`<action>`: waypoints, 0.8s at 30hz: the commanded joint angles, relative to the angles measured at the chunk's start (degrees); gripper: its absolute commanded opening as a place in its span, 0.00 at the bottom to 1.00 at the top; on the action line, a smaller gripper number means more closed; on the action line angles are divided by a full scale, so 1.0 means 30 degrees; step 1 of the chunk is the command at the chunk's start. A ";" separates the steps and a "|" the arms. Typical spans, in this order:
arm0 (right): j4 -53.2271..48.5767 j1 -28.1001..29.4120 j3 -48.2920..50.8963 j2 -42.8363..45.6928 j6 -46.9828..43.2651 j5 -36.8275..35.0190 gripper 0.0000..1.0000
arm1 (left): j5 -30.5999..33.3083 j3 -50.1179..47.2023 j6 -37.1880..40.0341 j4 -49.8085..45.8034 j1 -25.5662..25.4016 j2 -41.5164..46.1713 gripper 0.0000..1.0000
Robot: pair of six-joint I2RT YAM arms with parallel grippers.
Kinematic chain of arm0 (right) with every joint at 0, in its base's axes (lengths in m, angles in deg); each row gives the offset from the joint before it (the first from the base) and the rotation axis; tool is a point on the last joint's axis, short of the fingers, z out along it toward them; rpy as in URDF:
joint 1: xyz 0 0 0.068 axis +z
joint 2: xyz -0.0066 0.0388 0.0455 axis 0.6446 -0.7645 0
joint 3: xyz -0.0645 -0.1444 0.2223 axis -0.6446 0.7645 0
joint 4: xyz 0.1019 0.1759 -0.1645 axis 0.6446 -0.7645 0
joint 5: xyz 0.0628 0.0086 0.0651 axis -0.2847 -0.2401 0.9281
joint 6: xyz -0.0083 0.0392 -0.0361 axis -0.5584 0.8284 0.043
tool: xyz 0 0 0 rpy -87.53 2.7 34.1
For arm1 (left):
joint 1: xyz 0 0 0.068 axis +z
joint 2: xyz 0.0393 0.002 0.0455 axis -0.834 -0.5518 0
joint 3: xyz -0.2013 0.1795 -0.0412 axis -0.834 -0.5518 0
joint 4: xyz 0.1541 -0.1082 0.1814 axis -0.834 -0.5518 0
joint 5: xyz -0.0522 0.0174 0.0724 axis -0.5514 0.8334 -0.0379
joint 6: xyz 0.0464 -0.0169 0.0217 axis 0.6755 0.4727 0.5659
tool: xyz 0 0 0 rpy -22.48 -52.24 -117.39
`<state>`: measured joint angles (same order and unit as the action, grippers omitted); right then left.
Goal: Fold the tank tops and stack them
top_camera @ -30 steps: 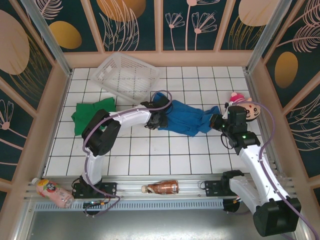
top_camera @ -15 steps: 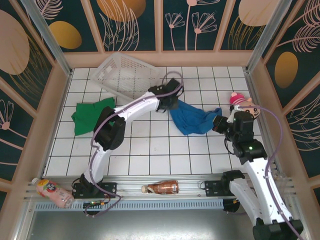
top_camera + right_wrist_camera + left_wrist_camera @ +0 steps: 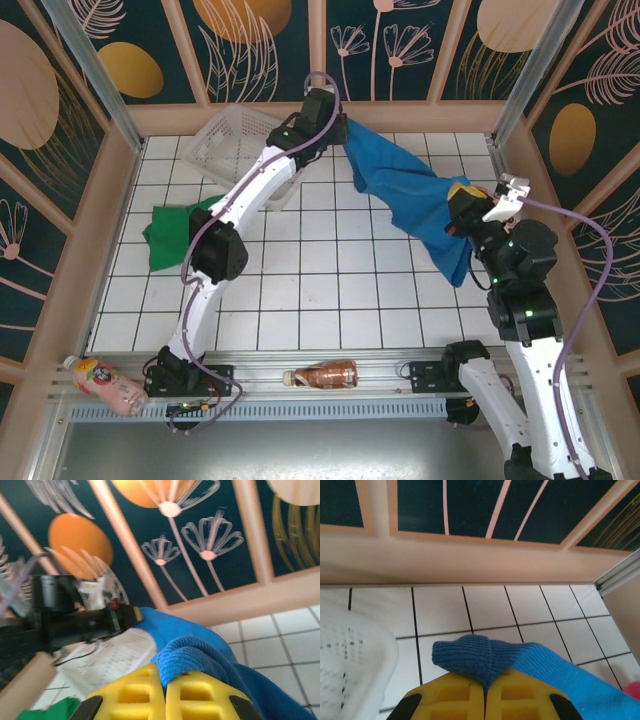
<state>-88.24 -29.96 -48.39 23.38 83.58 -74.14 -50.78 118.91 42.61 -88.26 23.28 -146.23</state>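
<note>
The blue tank top (image 3: 412,200) hangs in the air, stretched between both arms above the tiled table. My left gripper (image 3: 343,128) is shut on one end of it high at the back; ribbed blue cloth (image 3: 475,656) bulges out between the yellow fingers (image 3: 451,695). My right gripper (image 3: 463,212) is shut on the other end at the right, where blue cloth (image 3: 192,657) is pinched between its yellow fingers (image 3: 135,695). The free edge droops below the right gripper. The green tank top (image 3: 172,232) lies flat at the table's left (image 3: 52,711).
A white lattice basket (image 3: 230,150) lies tilted at the back left under the left arm (image 3: 350,655). A pink-haired doll (image 3: 508,190) sits by the right wall. A pink bottle (image 3: 105,385) and a brown bottle (image 3: 325,375) lie on the front rail.
Both arms have lifted the blue tank top off the table and pulled it out: the left gripper shut on it and rose to the back, the right rose at the right.
</note>
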 commanded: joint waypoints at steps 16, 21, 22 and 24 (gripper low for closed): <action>0.8355 1.8256 0.9476 -0.4346 0.5093 -0.2841 0.00 | -0.0536 -0.3445 0.1663 0.0788 0.0386 -0.1696 0.00; 0.7566 1.8604 0.8465 -0.7212 0.4778 -0.1328 0.35 | 0.0644 -0.3417 0.1865 -0.0621 0.0355 -0.1658 0.12; 0.7104 1.8333 0.8165 -0.7283 0.4691 -0.0861 0.41 | 0.1057 -0.3497 0.1883 -0.0895 0.0355 -0.1584 0.17; 0.5762 1.7559 0.7470 -0.7081 0.4643 0.0100 0.51 | 0.2007 -0.3518 0.1795 -0.1623 0.0355 -0.1360 0.33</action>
<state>-69.97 24.77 -21.85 1.20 97.40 -76.80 -50.14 107.59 46.87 -89.06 24.04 -152.07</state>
